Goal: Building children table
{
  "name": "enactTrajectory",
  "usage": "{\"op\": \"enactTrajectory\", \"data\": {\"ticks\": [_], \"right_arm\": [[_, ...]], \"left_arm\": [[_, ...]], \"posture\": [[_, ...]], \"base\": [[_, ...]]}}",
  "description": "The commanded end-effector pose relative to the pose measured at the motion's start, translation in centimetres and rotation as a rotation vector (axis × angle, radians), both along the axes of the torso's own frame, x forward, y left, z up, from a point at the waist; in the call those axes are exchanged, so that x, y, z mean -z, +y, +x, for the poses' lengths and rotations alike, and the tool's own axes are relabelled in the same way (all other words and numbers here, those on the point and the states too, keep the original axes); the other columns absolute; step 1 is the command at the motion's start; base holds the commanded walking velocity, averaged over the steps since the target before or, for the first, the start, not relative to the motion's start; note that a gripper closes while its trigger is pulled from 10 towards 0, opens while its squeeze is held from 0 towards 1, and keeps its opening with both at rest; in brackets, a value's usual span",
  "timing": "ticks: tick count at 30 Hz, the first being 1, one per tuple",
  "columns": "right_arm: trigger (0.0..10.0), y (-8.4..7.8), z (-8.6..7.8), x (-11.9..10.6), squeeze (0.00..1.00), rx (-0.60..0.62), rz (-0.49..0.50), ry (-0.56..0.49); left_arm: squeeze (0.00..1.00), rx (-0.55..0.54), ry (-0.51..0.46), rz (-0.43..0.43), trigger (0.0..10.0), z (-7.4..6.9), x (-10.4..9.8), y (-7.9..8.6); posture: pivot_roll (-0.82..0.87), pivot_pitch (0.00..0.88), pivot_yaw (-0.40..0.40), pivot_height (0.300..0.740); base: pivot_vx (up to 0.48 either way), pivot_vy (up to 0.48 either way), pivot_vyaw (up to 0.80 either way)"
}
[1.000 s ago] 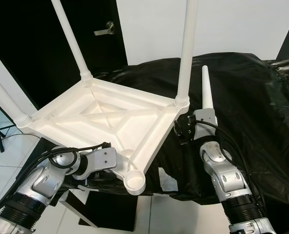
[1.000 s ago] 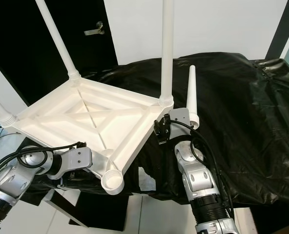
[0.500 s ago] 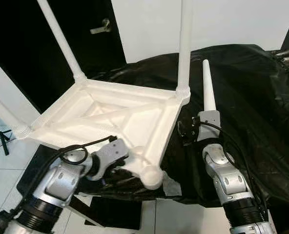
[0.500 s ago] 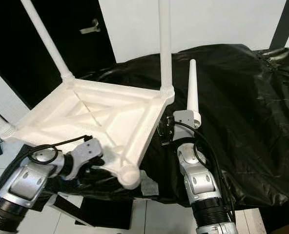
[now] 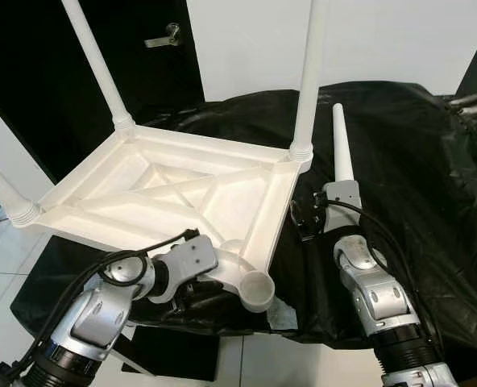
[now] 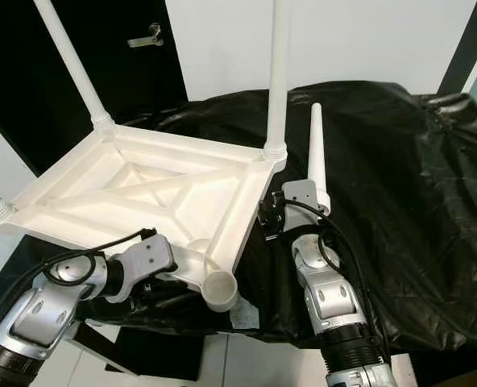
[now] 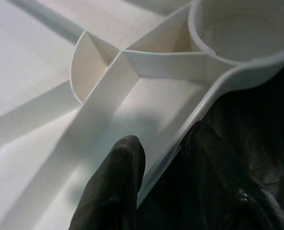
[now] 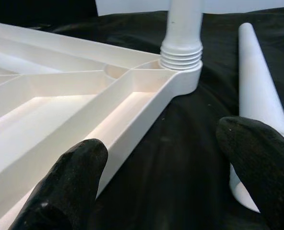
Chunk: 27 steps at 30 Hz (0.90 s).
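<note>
1. A white plastic table top [image 5: 170, 193] lies upside down, its ribbed underside facing up, partly over a surface draped in a black sheet [image 5: 416, 153].
2. Three white legs stand up from its corners: one at the far left [image 5: 93, 60], one at the far right [image 5: 309, 76], and one at the near left [image 5: 1, 193].
3. The near corner carries an empty round socket [image 5: 257, 289].
4. The left gripper [image 7: 159, 158] is closed on the table top's edge just beside that socket, one black finger [image 7: 115, 187] inside the rim and the other outside against the black sheet.
5. The right arm [image 5: 371, 290] rises from the lower right, just beside the table top's right edge.
6. The right gripper [image 8: 166, 172] has its fingers spread apart. One finger [image 8: 257, 158] touches a loose fourth leg [image 5: 341, 145], which lies on the black sheet, narrow end pointing away, beside the far right corner. The other finger [image 8: 67, 187] is in front of the table top's edge.
7. A black door with a metal handle [image 5: 161, 35] stands behind, beside a white wall [image 5: 400, 40].
</note>
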State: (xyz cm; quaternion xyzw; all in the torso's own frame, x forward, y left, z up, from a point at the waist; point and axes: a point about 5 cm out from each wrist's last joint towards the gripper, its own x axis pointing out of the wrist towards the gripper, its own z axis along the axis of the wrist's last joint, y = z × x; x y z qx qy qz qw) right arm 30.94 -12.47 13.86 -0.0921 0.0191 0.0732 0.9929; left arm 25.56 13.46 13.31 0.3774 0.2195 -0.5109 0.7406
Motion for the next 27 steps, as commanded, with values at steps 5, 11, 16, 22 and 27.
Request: {"op": "enactTrajectory", "data": {"ticks": [5, 11, 16, 22, 27], "right_arm": [[10.0, 0.3, -0.2, -0.1, 0.0, -0.015, -0.004, 0.005], [10.0, 0.2, -0.4, 0.0, 0.0, -0.008, -0.005, 0.009], [10.0, 0.0, -0.6, 0.0, 0.0, 0.003, -0.005, 0.011], [10.0, -0.6, -0.9, 0.0, 0.0, 0.03, -0.006, 0.013], [10.0, -0.8, -1.2, 0.2, 0.0, 0.039, -0.005, 0.02]], "left_arm": [[0.0, -0.072, -0.037, 0.126, 10.0, 0.4, 1.8, 0.9], [0.0, -0.021, -0.041, 0.21, 10.0, 1.3, 2.0, 1.4], [0.0, 0.036, -0.016, 0.295, 10.0, 1.9, 2.8, 2.7], [0.0, -0.014, 0.038, 0.192, 0.0, 2.4, 2.4, 3.1], [0.0, -0.07, 0.029, 0.153, 0.0, 2.6, 1.8, 3.8]], "posture": [[0.02, 0.0, 0.009, 0.74], [0.01, 0.0, 0.021, 0.74], [-0.01, 0.0, 0.042, 0.74], [-0.03, 0.0, 0.052, 0.74], [-0.03, 0.0, 0.055, 0.74]], "base": [[0.0, 0.0, 0.0], [0.0, 0.0, 0.0], [0.0, 0.0, 0.0], [0.0, 0.0, 0.0], [0.0, 0.0, 0.0]]}}
